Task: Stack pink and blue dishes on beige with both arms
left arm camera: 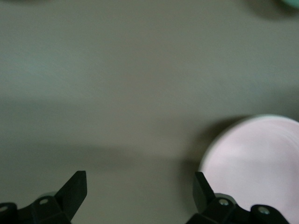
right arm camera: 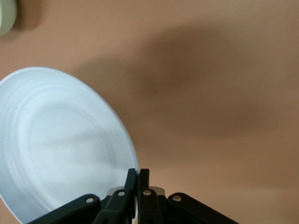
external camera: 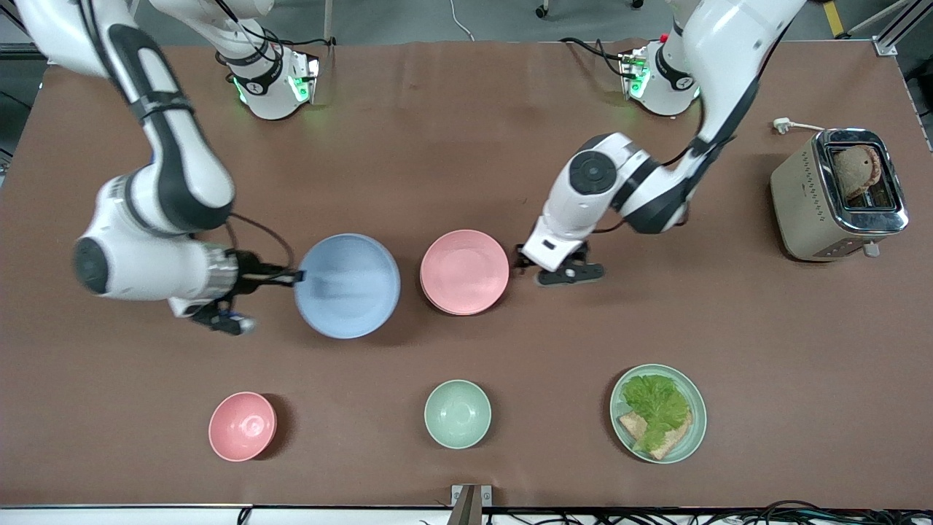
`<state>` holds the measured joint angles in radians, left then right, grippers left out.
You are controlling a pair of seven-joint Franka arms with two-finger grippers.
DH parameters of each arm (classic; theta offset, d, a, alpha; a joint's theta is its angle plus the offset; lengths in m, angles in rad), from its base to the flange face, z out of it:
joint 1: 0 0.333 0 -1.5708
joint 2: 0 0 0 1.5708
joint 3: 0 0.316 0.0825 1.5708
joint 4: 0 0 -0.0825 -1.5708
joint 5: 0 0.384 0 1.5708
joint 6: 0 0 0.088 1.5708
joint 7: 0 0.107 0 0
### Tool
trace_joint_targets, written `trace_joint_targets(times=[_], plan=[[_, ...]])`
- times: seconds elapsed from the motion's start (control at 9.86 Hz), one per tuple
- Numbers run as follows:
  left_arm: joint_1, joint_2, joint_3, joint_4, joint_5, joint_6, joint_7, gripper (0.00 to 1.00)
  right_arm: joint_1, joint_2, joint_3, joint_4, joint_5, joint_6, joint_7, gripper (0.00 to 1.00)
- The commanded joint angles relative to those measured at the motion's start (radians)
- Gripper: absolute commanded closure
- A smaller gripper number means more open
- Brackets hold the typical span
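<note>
Blue plate (external camera: 348,286) held at its rim by the right gripper (external camera: 291,276); pink plate (external camera: 464,271) sitting mid-table.

The blue plate is hanging tilted above the brown table (external camera: 466,175), casting a shadow, with the right gripper's fingers (right arm camera: 138,179) pinching together on the rim at the edge toward the right arm's end. The pink plate is lying beside it, toward the left arm's end, apparently stacked on another plate whose colour cannot be told. The left gripper (external camera: 552,264) is moving well above the table beside the pink plate, jaws spread apart and holding nothing. Nearer the front camera: a pink bowl (external camera: 242,426), a mint-green bowl (external camera: 457,413), and a mint-green plate (external camera: 692,440) carrying lettuce and bread. A toaster (external camera: 838,194) with bread in its slot is standing at the left arm's end.
</note>
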<state>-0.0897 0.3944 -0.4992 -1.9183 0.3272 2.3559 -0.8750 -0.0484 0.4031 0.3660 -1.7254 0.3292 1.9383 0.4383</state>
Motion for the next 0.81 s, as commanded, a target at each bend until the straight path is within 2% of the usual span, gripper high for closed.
trace_joint_targets(times=[0.0, 0.2, 0.41, 0.51, 0.71], plan=[[0.022, -0.124, 0.092, -0.047, 0.001, -0.073, 0.139, 0.0, 0.011, -0.035, 0.12, -0.15, -0.009, 0.175, 0.11, 0.98], [0.022, -0.214, 0.203, -0.041, -0.086, -0.09, 0.357, 0.0, 0.106, 0.003, 0.128, -0.218, -0.012, 0.379, 0.17, 0.98], [0.021, -0.314, 0.309, -0.013, -0.23, -0.191, 0.616, 0.0, 0.148, 0.09, 0.128, -0.224, -0.038, 0.512, 0.18, 0.96], [0.022, -0.339, 0.355, 0.049, -0.264, -0.302, 0.698, 0.0, 0.162, 0.114, 0.128, -0.226, -0.053, 0.534, 0.198, 0.95], [0.037, -0.339, 0.404, 0.27, -0.284, -0.59, 0.819, 0.0, 0.186, 0.134, 0.125, -0.226, -0.087, 0.554, 0.229, 0.93]])
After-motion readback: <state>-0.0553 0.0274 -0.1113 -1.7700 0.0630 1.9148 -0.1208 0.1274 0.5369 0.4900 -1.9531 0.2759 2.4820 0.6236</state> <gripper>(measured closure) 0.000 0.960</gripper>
